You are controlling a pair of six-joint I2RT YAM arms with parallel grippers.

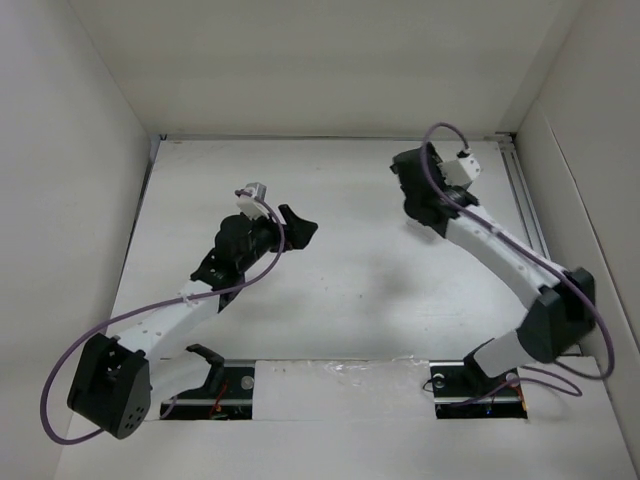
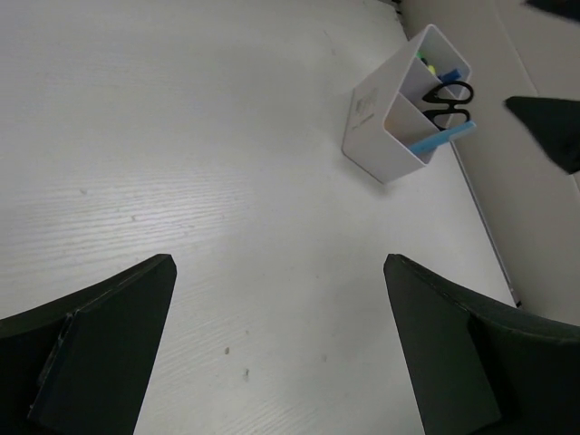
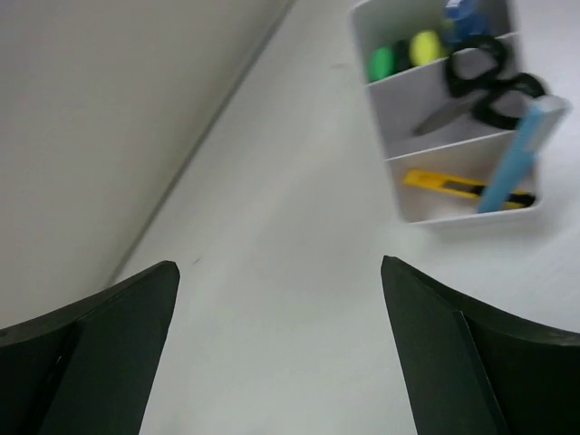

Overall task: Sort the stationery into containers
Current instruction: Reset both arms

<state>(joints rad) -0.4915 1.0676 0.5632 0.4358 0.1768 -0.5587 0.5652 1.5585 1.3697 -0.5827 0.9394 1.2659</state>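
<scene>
The white divided box [image 2: 376, 118] stands on the table at the far right of the left wrist view. It holds black-handled scissors [image 2: 450, 101] and a light blue pen [image 2: 441, 139] that leans out over its rim. The right wrist view shows the box [image 3: 385, 100] from above, with green [image 3: 381, 62] and yellow [image 3: 423, 47] ends in the far part, the scissors [image 3: 489, 86], the blue pen [image 3: 517, 154] and a yellow-and-black item [image 3: 453, 186]. My left gripper [image 2: 279, 272] is open and empty, short of the box. My right gripper [image 3: 279, 272] is open and empty beside the box.
White walls enclose the table [image 1: 350, 280] on three sides. The box does not show in the top view; the right arm [image 1: 500, 250] reaches over that corner. The left gripper [image 1: 300, 225] is mid-table, the right gripper [image 1: 412, 195] at the far right. A metal rail [image 1: 525, 200] runs along the right edge.
</scene>
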